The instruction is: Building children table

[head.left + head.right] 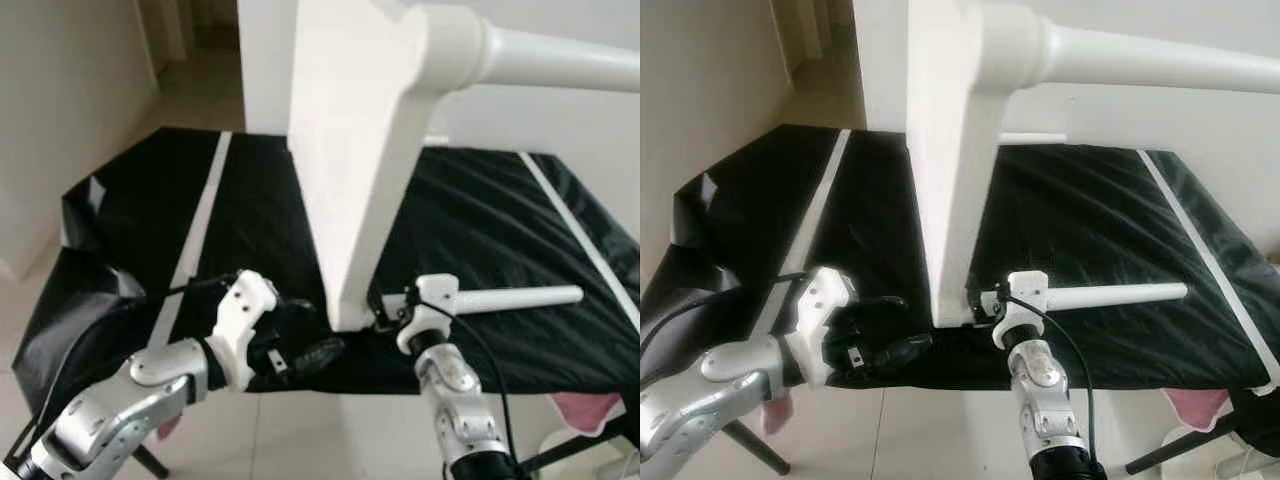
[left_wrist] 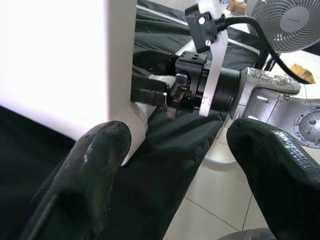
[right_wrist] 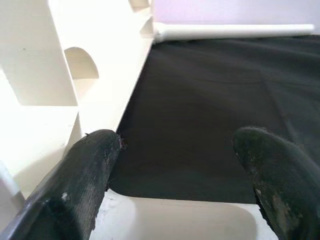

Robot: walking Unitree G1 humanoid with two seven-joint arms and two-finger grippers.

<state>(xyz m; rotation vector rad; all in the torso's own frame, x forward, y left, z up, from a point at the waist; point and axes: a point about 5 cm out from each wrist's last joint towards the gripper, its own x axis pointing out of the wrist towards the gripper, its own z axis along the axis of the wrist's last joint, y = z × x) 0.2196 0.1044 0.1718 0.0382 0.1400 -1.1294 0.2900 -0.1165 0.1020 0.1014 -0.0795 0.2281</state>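
Observation:
A white children's table stands on its edge on the black-covered work table (image 1: 480, 220). Its flat white panel (image 1: 350, 150) rises upright, with one round leg (image 1: 560, 60) sticking out to the right at the top. A second white leg (image 1: 520, 297) points right from the panel's lower corner. My left gripper (image 1: 310, 352) is open at the near left of that corner, and neither finger (image 2: 100, 150) touches the panel. My right gripper (image 1: 385, 318) is open on the corner's right side, and one finger (image 3: 95, 155) lies against the white frame (image 3: 45, 65).
White stripes (image 1: 200, 220) run across the black cover. The cover's front edge lies just under both grippers, with pale floor tiles (image 1: 330, 430) below. A pink object (image 1: 580, 410) lies low on the right. A grey fan (image 2: 290, 22) stands behind my right arm.

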